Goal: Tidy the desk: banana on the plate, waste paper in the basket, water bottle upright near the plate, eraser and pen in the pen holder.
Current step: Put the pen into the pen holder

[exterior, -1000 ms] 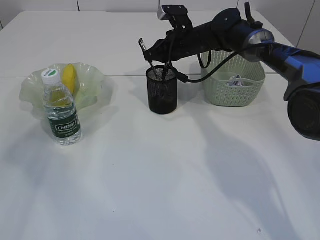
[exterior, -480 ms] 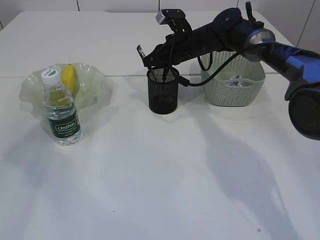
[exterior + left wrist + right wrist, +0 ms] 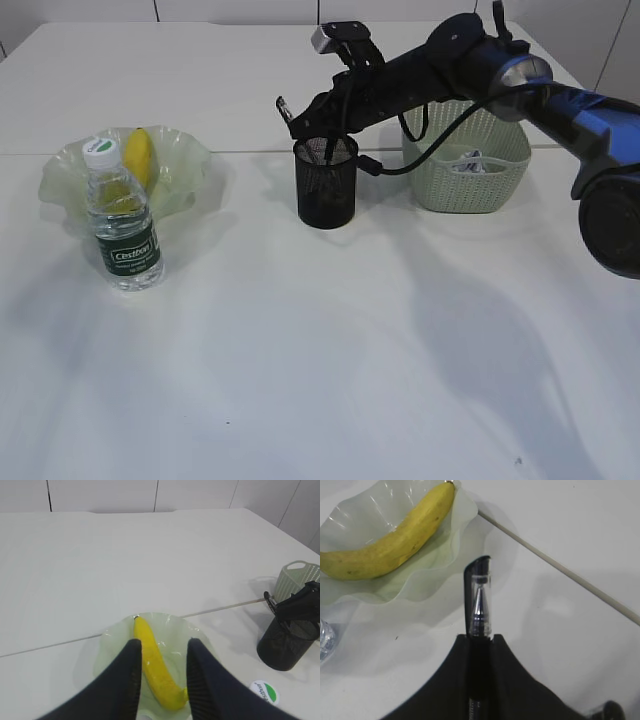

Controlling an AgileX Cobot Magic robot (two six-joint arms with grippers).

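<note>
My right gripper [image 3: 303, 112] is shut on a black pen [image 3: 286, 105], just above the rim of the black mesh pen holder [image 3: 325, 190]. In the right wrist view the pen [image 3: 479, 597] sticks out past the gripper [image 3: 480, 639]. The banana [image 3: 139, 153] lies in the pale green plate [image 3: 62, 180], and the water bottle [image 3: 124, 225] stands upright in front of it. My left gripper [image 3: 162, 652] is open above the banana [image 3: 160, 677] and plate [image 3: 112, 640]. Waste paper [image 3: 470, 160] sits in the green basket [image 3: 470, 185]. The eraser is hidden.
The right arm stretches over the basket from the right, with a cable hanging by the holder. A seam [image 3: 240, 152] runs across the white desk. In the left wrist view the pen holder [image 3: 286, 647] and basket [image 3: 296, 579] stand at the right.
My right gripper has come down slightly with the pen and now holds it flatter over the pen holder. Banana, bottle and basket have not moved.
</note>
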